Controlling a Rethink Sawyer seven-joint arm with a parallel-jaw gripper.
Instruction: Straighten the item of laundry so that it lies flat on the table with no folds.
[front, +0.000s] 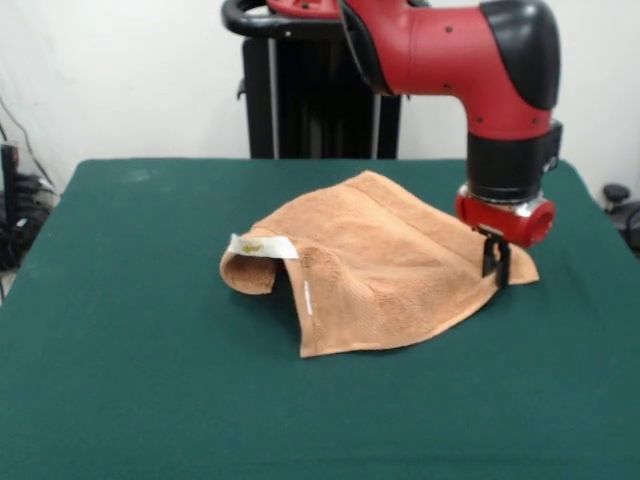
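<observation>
Here, orange terry towel (385, 262), rumpled, left corner curled under beside white label (262, 245); claw (496, 262) down at right corner, on green felt table (150, 380)

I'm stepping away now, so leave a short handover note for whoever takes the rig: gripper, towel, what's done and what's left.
Gripper: down at the towel's corner on the picture's right; whether it grips can't be told.
Towel: near the middle of the table, not flat. The edge on the picture's left is curled over, with the white label showing on top, and the middle is humped.
Done: nothing finished yet.
Left: unfold the curled edge and smooth the towel flat.
</observation>
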